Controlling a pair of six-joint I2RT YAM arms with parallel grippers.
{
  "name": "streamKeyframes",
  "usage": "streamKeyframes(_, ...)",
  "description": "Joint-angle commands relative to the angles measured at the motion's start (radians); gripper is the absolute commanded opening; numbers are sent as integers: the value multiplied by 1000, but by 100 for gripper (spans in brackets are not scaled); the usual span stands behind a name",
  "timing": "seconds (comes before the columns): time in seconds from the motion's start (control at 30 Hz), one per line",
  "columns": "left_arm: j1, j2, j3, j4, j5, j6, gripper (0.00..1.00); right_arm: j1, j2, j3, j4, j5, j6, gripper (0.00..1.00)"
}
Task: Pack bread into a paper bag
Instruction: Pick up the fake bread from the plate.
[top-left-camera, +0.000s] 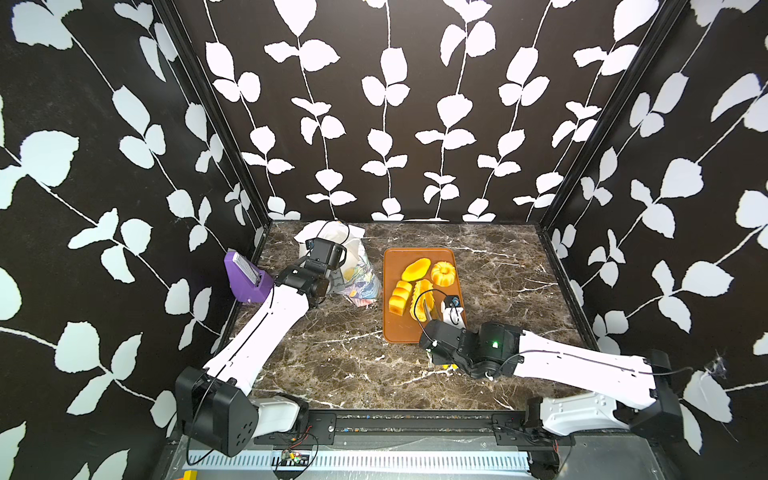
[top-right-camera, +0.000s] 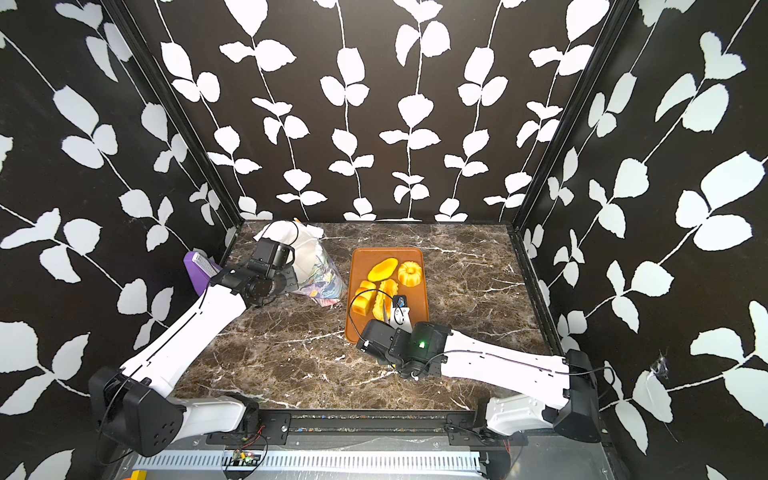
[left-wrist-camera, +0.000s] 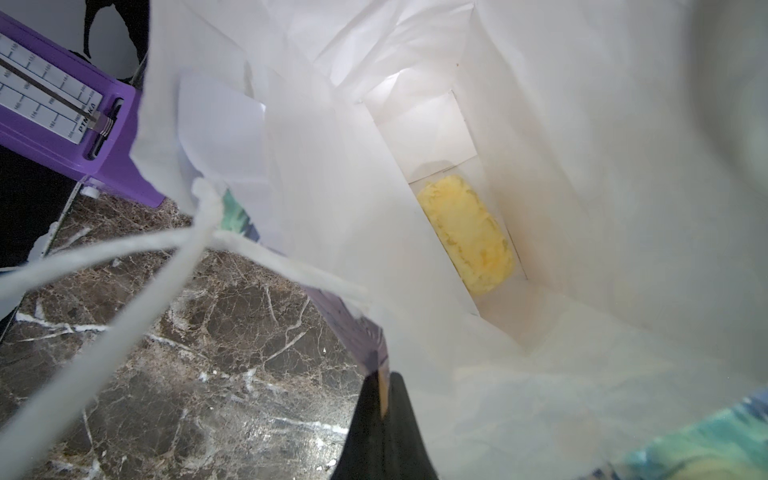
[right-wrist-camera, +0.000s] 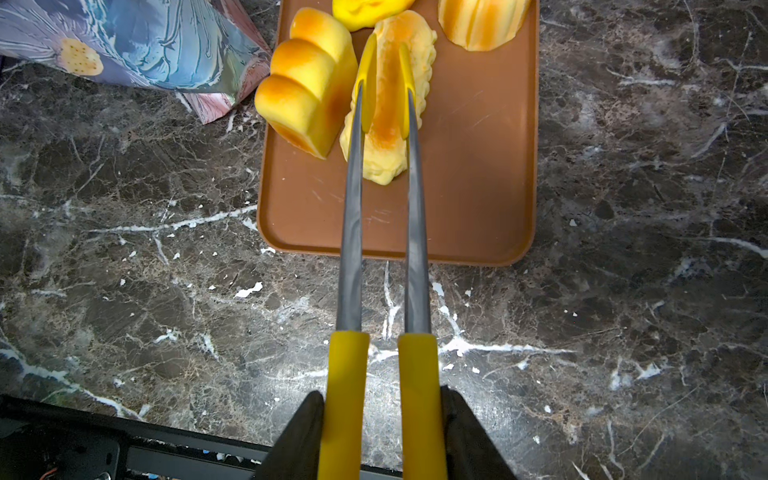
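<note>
The flowered paper bag (top-left-camera: 359, 276) stands at the back left with its mouth held wide. My left gripper (left-wrist-camera: 383, 386) is shut on its rim. One long ridged loaf (left-wrist-camera: 467, 232) lies on the bag's white bottom. On the brown tray (top-left-camera: 399, 332) sit an oval bun (top-left-camera: 415, 269), a ring-shaped bundt (top-left-camera: 444, 273), a segmented loaf (right-wrist-camera: 307, 95) and a long ridged loaf (right-wrist-camera: 388, 137). My right gripper (right-wrist-camera: 382, 399) is shut on the yellow-handled tongs (right-wrist-camera: 351, 249). The tongs' yellow tips sit slightly apart on either side of that ridged loaf's crest.
A purple box (top-left-camera: 245, 278) with a white scale leans on the left wall, just left of the bag. The tray's near right half (right-wrist-camera: 478, 187) is bare. The bag's cord handles (left-wrist-camera: 124, 249) hang over the marble.
</note>
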Motion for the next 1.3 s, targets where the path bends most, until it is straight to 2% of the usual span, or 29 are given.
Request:
streamKeyframes(0.0,2,-15,-11,-29,-5,10,0,3,4,-6,-15,52,11,46)
streamKeyframes(0.3,3,-14,-10,-29,-6,12,0,3,13,-10,-19,49,15,51)
streamKeyframes(0.5,2,-14,-12,-32,-8,11,0,4,20,-22,3,45,22,59)
streamKeyframes(0.97,2,-19,-18,-47,-12,19,0,1,87,-43,83,27,13,58)
streamKeyframes(1.1,2,-15,-19,-45,-11,21,0,-5,98,-42,101,31,9,50)
streamKeyframes(1.27,2,-15,-19,-45,-8,24,0,-5,90,-48,100,33,14,18)
